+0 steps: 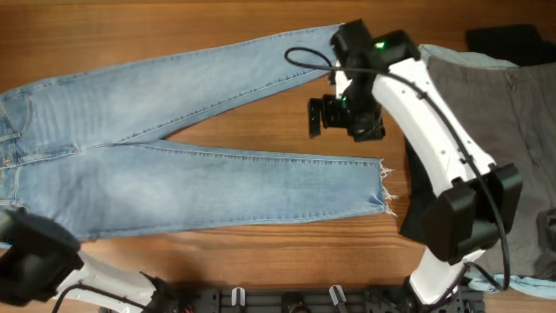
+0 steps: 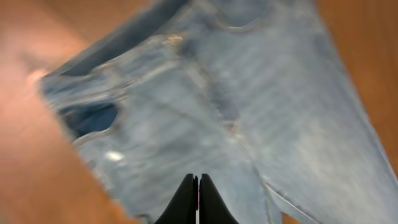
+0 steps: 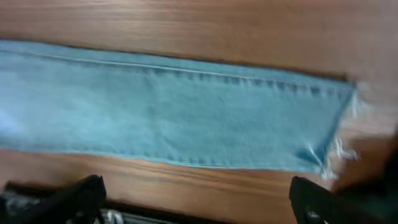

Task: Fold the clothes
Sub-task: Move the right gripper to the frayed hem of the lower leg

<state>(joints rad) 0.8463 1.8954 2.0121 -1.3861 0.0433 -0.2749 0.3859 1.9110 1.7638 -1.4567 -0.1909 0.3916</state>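
Two arms work at a brown tabletop point(image 1: 261, 248). Long light-blue jeans point(image 1: 174, 174) lie flat on it. The waist is at the left edge. The two legs reach to the right and spread apart like a V. The top leg slants up toward the far side. The lower leg ends in a frayed hem point(image 1: 384, 187) near the middle right.

The left tool point(image 2: 198, 186) is closed tight, its two black fingers pressed together. It hangs over the top part of the jeans, by the pockets and seams. That view is blurry, and I cannot tell if the tips touch the cloth. No cloth shows between the fingers.

The right tool point(image 3: 198, 186) is wide open and holds nothing. Its fingers point(image 3: 87, 196) stand far apart. From above, it sits over the bare wood between the two legs, near the end of the top leg. Its camera looks down on the lower leg and the frayed hem.

Grey-khaki trousers point(image 1: 495, 104) lie at the right side. A black garment point(image 1: 508, 39) sits at the far right corner, just beside them.
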